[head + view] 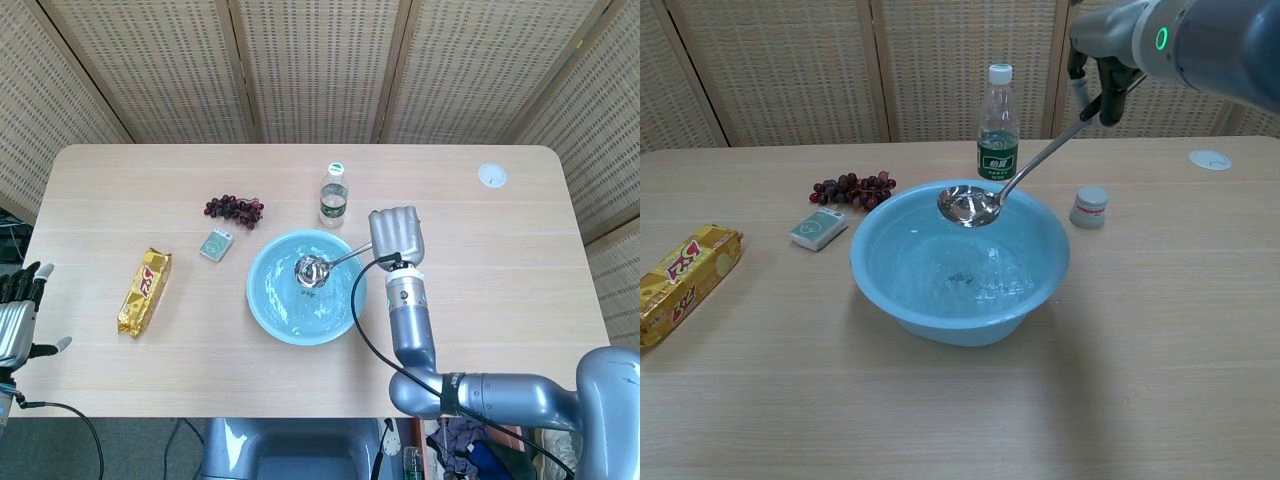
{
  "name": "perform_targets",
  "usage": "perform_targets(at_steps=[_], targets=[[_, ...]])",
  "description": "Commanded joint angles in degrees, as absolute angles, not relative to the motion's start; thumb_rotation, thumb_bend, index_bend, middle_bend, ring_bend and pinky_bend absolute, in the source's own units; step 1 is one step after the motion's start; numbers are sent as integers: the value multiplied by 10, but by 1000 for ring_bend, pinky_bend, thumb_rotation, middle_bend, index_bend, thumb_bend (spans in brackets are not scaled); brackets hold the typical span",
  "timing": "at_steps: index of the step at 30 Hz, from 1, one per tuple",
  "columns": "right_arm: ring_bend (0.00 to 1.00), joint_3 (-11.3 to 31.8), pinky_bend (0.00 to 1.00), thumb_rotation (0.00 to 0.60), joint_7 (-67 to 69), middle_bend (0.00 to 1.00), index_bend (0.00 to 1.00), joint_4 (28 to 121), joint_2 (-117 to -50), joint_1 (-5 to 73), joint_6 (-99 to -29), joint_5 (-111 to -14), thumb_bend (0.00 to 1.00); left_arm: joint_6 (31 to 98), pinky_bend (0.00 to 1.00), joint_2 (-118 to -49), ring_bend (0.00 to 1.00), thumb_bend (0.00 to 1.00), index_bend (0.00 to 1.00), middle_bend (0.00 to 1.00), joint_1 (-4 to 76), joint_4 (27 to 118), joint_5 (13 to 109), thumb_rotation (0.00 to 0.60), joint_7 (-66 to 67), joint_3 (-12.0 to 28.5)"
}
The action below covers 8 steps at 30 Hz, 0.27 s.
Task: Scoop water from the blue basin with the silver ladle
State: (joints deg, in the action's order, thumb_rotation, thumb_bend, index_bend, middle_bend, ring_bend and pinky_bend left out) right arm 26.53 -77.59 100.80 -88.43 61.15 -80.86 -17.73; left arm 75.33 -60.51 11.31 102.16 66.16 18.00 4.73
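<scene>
The blue basin (262, 300) (880, 290) stands mid-table with rippling water in it. My right hand (398, 235) (1106, 70) grips the handle of the silver ladle (312, 272) (970, 206). The ladle's bowl hangs above the basin's water, near its far rim, and holds water. My left hand (18, 310) hangs off the table's left edge in the head view, fingers apart and holding nothing.
A green-labelled water bottle (333, 195) (999, 125) stands just behind the basin. Dark grapes (234, 207) (851, 187), a small green box (216, 244) (819, 228) and a gold snack pack (145, 291) (680, 270) lie to the left. A small white jar (1090, 207) sits right of the basin.
</scene>
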Motion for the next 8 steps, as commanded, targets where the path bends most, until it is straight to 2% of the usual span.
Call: perform_targets(at_steps=[1, 8], targets=[[942, 269, 1000, 600, -785, 956, 770, 1017, -876, 619, -817, -157, 861, 753, 0, -605, 0, 0, 0, 0, 113, 1021, 661, 600, 180, 48], [942, 273, 1000, 600, -792, 956, 770, 1030, -863, 633, -828, -116, 861, 753, 0, -606, 0, 0, 0, 0, 114, 1021, 660, 600, 180, 47]])
